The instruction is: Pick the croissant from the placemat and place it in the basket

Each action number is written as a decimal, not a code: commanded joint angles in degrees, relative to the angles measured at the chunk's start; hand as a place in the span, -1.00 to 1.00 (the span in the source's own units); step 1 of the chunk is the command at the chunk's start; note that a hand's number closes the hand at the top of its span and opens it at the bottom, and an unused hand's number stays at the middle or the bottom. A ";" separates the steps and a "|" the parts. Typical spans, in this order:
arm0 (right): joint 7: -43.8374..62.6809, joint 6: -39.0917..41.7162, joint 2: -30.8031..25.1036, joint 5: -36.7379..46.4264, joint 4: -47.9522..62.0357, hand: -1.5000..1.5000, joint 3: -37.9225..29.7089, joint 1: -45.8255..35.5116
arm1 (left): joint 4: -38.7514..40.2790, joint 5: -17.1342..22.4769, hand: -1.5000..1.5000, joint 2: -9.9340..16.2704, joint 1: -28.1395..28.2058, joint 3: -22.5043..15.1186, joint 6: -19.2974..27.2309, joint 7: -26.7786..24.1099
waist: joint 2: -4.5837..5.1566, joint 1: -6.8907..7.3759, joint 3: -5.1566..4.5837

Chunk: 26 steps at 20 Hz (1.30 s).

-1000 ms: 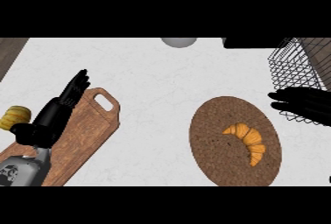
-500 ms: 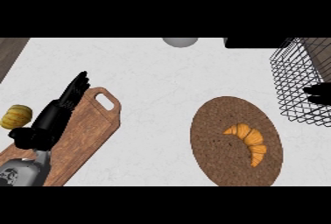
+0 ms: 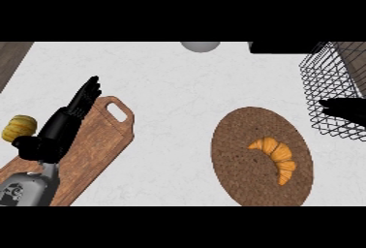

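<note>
A golden croissant [image 3: 275, 155] lies on the right half of the round brown placemat [image 3: 239, 131], right of the view's middle. The black wire basket [image 3: 330, 72] stands at the far right, beyond the placemat. My right hand [image 3: 346, 109] shows only partly at the right edge, in front of the basket's lower wall, its fingers pointing left and straight. It is above and right of the croissant and apart from it. My left hand [image 3: 61, 131] rests open over the wooden cutting board [image 3: 107, 140] at the left, holding nothing.
A small yellow-orange object [image 3: 19, 127] sits left of the cutting board. A grey round object [image 3: 200, 46] and a dark block [image 3: 279, 47] are at the counter's far edge. A dark wooden strip [image 3: 10, 55] marks the top left corner.
My right hand has drawn back to the right, from beside the placemat to the view's edge by the basket. The croissant and my left hand have stayed put.
</note>
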 commanded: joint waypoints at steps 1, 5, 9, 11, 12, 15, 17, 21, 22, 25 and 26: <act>-5.47 -0.12 3.69 2.57 5.91 -1.00 1.08 -1.39 | -1.42 -0.54 0.00 -1.24 -0.70 0.75 -0.25 1.96 | 0.05 0.21 0.02; -5.76 -6.32 11.00 8.46 8.86 -1.00 6.89 -0.78 | 0.65 -0.17 0.00 -1.22 -2.68 2.04 -2.26 1.96 | 0.09 0.20 0.02; -8.00 -9.63 14.02 13.03 10.74 -1.00 7.43 -1.02 | 1.70 -4.72 0.00 -2.64 3.21 1.24 -2.22 -5.90 | 0.03 0.14 0.00; -10.12 -10.05 14.64 16.22 12.34 -1.00 6.87 -0.47 | -3.72 -3.73 0.00 -3.66 -0.33 2.42 -1.22 4.02 | -0.04 0.03 0.02; -8.90 -11.95 17.63 18.53 15.35 -1.00 9.79 -4.34 | 1.90 -3.25 0.00 -3.28 -3.23 3.44 -2.94 1.67 | 0.08 0.15 0.01; -14.68 -14.49 16.71 21.02 19.28 -1.00 7.91 -2.39 | -1.77 -6.65 0.00 -7.34 3.44 -0.17 -0.88 -1.29 | 0.03 0.20 0.02; -13.27 -12.85 18.43 21.19 14.69 -1.00 7.06 0.22 | -3.85 -3.41 0.00 -3.34 1.53 5.82 -4.85 2.70 | -0.06 -0.07 0.00; -15.98 -11.98 19.75 21.62 15.59 -1.00 5.77 -0.49 | -3.77 -4.74 0.00 -5.13 1.68 5.56 -5.82 2.44 | -0.07 -0.15 0.00; -12.84 -11.58 21.77 22.38 12.00 -1.00 7.81 1.38 | -2.27 -5.46 0.00 -5.91 0.40 5.17 -5.33 2.90 | -0.08 -0.28 -0.01; -16.30 -11.06 22.09 22.60 16.27 -1.00 6.40 -0.74 | -2.43 -5.78 0.00 -6.58 -0.10 5.84 -6.41 3.52 | -0.04 -0.14 0.00; -18.26 -10.15 20.20 21.45 14.77 -1.00 5.55 0.96 | -0.08 -6.70 0.00 -5.65 0.56 6.85 -6.67 0.37 | -0.04 -0.24 -0.01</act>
